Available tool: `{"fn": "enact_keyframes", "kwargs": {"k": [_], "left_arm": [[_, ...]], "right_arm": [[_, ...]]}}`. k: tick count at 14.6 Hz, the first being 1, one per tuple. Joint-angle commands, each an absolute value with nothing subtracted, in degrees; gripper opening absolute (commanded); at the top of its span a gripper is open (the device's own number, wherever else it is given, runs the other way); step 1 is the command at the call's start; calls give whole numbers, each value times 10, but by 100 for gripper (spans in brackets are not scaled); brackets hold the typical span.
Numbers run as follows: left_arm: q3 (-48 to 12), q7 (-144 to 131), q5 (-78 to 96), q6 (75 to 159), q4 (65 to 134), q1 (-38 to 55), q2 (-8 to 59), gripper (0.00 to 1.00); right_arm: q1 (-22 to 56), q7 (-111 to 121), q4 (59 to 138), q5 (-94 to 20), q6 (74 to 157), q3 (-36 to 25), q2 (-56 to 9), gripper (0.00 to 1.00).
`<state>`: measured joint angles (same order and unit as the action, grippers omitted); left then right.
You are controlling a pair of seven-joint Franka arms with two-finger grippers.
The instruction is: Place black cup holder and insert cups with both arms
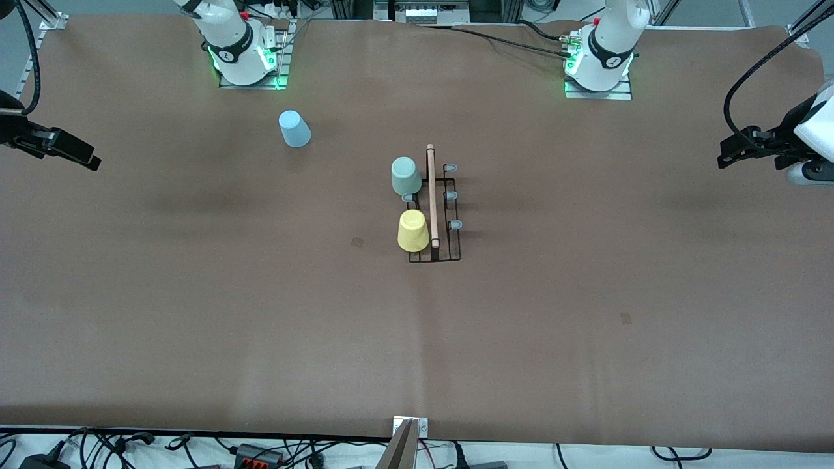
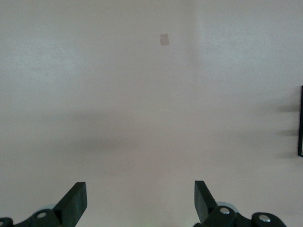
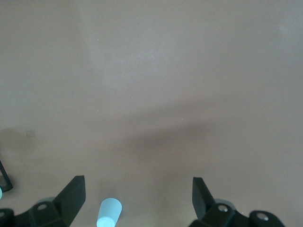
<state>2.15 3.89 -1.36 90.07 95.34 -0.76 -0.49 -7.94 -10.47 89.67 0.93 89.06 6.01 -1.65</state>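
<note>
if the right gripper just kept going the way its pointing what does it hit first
Probably just bare table: the right gripper, open, points down at it. The light blue cup sits between its fingers at the view's edge, likely off that line, though depth is unclear.

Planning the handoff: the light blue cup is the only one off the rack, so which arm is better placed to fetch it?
Right. The light blue cup stands toward the right arm's end, and the right gripper, open, already has it in view.
</note>
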Motion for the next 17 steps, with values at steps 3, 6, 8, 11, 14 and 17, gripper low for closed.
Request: {"fn": "enact_keyframes", "kwargs": {"k": [3, 6, 8, 11, 14, 17], "left_arm": [[22, 52, -1, 889, 937, -11, 1, 100], [22, 52, -1, 889, 937, -11, 1, 100], [22, 52, -1, 889, 937, -11, 1, 100], [22, 52, -1, 889, 937, -11, 1, 100], [22, 52, -1, 889, 937, -11, 1, 100], [22, 52, -1, 889, 937, -11, 1, 100]], "right_arm": [[-77, -102, 897, -5, 894, 57, -11, 100], [-77, -94, 897, -4, 890, 57, -11, 100], [-77, -93, 897, -5, 889, 57, -12, 100], [-76, -92, 897, -5, 887, 57, -14, 100], [-76, -91, 896, -6, 888, 57, -14, 100], [-73, -92, 897, -10, 886, 57, -13, 100]]}}
